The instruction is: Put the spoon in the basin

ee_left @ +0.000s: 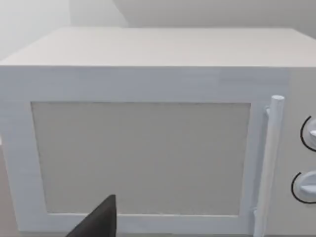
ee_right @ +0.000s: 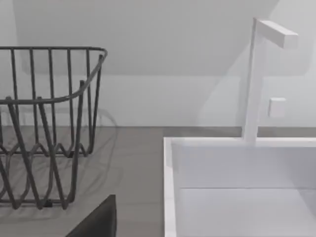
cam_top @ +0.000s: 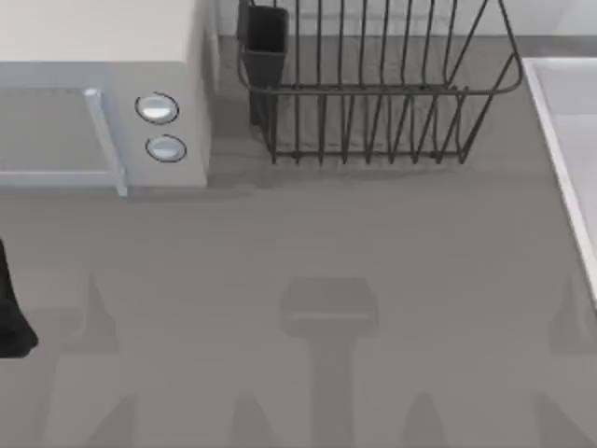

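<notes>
The basin (cam_top: 566, 140) stood at the right edge of the surface (cam_top: 308, 252), toward the far corner, with a white faucet (ee_right: 254, 79) rising behind its rim. A dark wire rack (cam_top: 373, 84) stood at the far edge, near the middle, and a white microwave (cam_top: 93, 103) filled the far left corner. The left arm (cam_top: 11, 313) waited at the left edge. Of the left pincer (ee_left: 98, 222) and the right pincer (ee_right: 96, 222) one dark tip showed each, so I cannot tell their state.
</notes>
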You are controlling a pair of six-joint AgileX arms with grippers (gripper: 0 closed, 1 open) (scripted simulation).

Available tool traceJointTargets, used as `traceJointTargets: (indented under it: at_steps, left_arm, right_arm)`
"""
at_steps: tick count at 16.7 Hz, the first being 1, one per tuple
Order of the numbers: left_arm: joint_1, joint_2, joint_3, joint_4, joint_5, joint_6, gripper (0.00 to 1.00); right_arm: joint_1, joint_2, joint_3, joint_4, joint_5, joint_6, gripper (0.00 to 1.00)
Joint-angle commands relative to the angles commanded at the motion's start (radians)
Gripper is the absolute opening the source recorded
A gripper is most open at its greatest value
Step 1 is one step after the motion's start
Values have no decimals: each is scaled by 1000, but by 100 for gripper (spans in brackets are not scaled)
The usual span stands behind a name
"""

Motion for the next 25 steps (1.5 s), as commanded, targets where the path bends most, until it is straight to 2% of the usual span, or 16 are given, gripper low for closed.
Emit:
traceJointTargets:
  at_steps: [3, 6, 18, 22, 25]
  left_arm:
    - [0, 0, 0, 0, 0, 0, 100]
    - [0, 0, 0, 0, 0, 0, 100]
    - [0, 0, 0, 0, 0, 0, 100]
    - [0, 0, 0, 0, 0, 0, 100]
    - [0, 0, 0, 0, 0, 0, 100]
  right_arm:
    - [-1, 13, 11, -12, 1, 3, 100]
    - [-6, 109, 91, -102, 4, 23, 100]
    - [-20, 1082, 665, -855, 3, 181, 100]
    - [-22, 1280, 798, -1019, 3, 215, 100]
    - [-23, 1340, 840, -1066, 4, 225, 100]
